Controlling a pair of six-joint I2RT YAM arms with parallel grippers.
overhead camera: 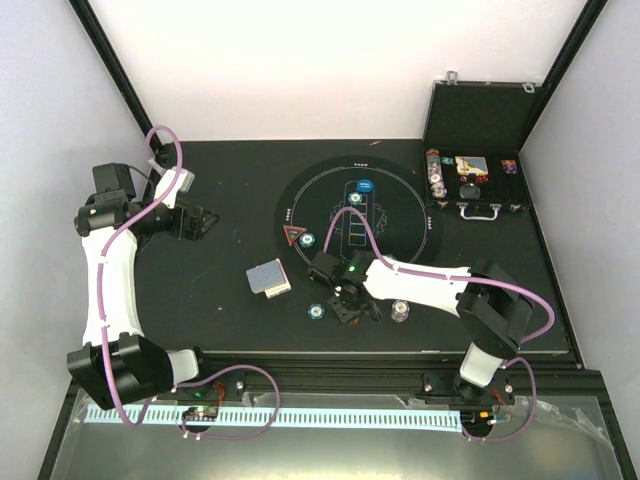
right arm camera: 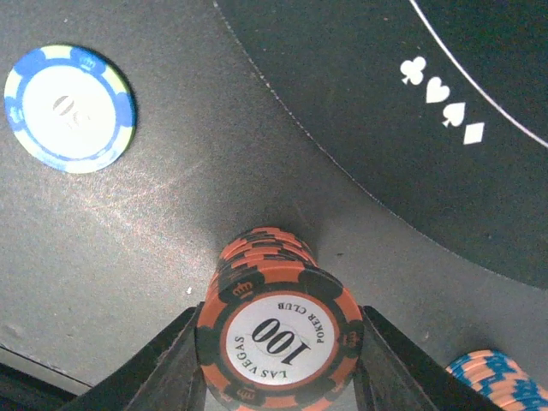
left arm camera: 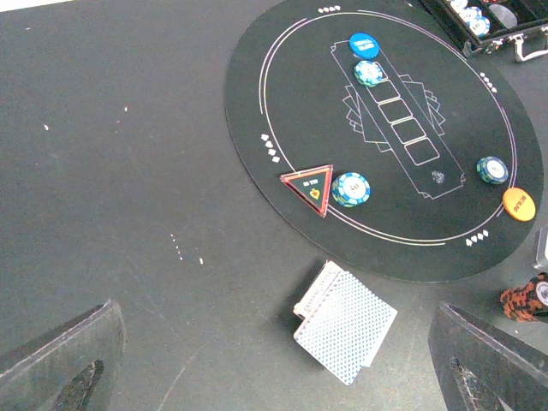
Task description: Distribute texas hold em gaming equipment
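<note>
Right wrist view, and here's the action: the right gripper has its fingers pressed to both sides of a stack of orange-and-black 100 chips. The stack sits close to the desk's near edge, about midway along it and just off the rim of the round black mat. Lifted or resting? Cannot tell.

This looks like the chip-dealing step, a stack being carried to a player's spot. The next move calls for setting it down upright and opening the fingers slowly so the column doesn't topple.

The left gripper hangs by the left edge with its jaws wide apart and nothing in them.

Now the count.
- Single blue-edged chips: four. Three are on the mat and one is off it towards the near edge.
- Buttons: one blue button and one orange button.
- One red triangle.
- One loose pile of playing cards, left of the middle near the near edge.
- One more blue-and-orange stack beside the gripped one.
- The open chip case in the far right corner holds more, too small to count.
</note>
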